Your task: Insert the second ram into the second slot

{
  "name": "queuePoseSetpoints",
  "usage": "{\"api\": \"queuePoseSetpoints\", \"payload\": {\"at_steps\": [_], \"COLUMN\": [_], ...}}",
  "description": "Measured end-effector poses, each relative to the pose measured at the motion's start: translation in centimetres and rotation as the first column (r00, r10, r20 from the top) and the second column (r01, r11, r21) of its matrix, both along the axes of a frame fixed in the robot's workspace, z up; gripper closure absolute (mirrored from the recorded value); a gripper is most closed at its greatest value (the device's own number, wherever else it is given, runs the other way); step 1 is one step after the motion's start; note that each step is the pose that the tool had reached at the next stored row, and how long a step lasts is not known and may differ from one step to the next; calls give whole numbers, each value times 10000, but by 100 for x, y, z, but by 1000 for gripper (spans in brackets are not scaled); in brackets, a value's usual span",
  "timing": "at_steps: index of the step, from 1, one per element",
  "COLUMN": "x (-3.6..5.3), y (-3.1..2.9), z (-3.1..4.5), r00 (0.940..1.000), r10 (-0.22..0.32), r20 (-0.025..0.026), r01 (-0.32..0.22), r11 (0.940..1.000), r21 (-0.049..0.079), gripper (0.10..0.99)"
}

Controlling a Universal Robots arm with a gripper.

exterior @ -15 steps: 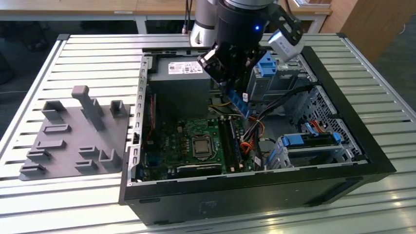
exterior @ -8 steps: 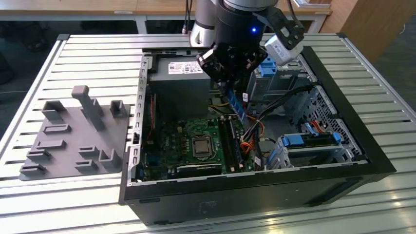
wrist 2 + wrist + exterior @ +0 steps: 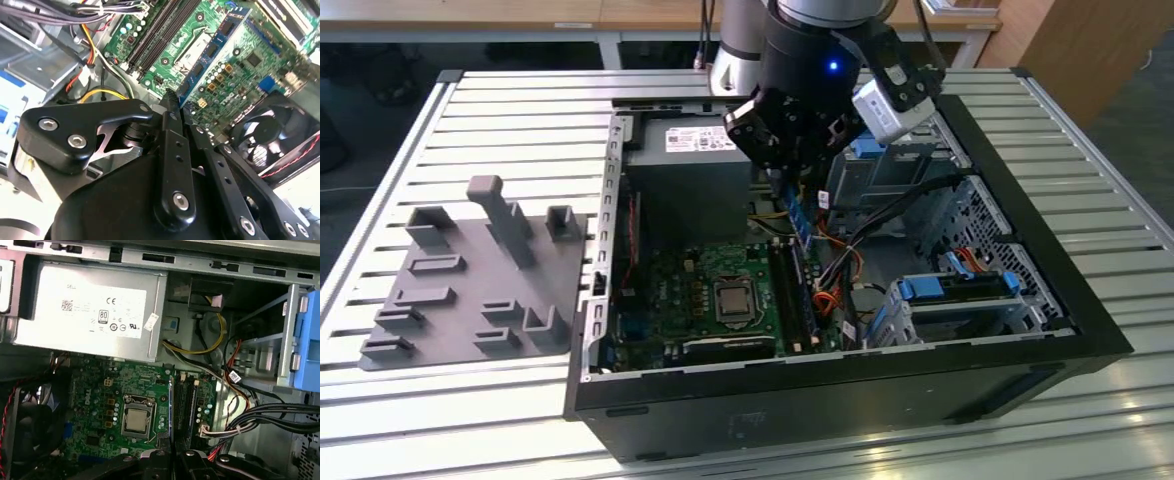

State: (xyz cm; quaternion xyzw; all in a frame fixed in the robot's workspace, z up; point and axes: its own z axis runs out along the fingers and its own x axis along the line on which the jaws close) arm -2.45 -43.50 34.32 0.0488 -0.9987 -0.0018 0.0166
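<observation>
The pincer (image 3: pixel 790 182) is seen in the upper middle of the exterior view, and it is clamped on the second ram (image 3: pixel 215 47). The ram is gripped by one end. In the second wrist view the ram is shown reaching out from the fingertips (image 3: pixel 169 125) over the green motherboard (image 3: pixel 250 65), with its dark chips visible. In the exterior view it hangs below the pincer, above the board and near the memory slots (image 3: pixel 790 290) in the middle of the frame, and it appears to be lined up with their direction. It is judged that the pick-up is done, while the seating in the second slot is not yet done. Which of the slots is the second one cannot be told. The computer case (image 3: pixel 854 400) is placed on the slatted table (image 3: pixel 507 110).
</observation>
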Motion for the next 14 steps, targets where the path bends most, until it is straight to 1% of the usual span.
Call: {"api": "queuePoseSetpoints", "payload": {"at_steps": [3,4,8,12,14], "x": [0,0,8,60,69], "y": [0,0,0,0,0], "z": [-14,-21,-87,-162,-198], "r00": [9988,9984,9987,9991,9991], "r10": [-497,-570,-514,-423,-423], "r20": [0,0,-8,-15,-17], "r01": [497,570,514,423,423], "r11": [9988,9984,9987,9991,9991], "r21": [-17,-17,-2,-2,-1], "gripper": [945,945,945,945,945]}}
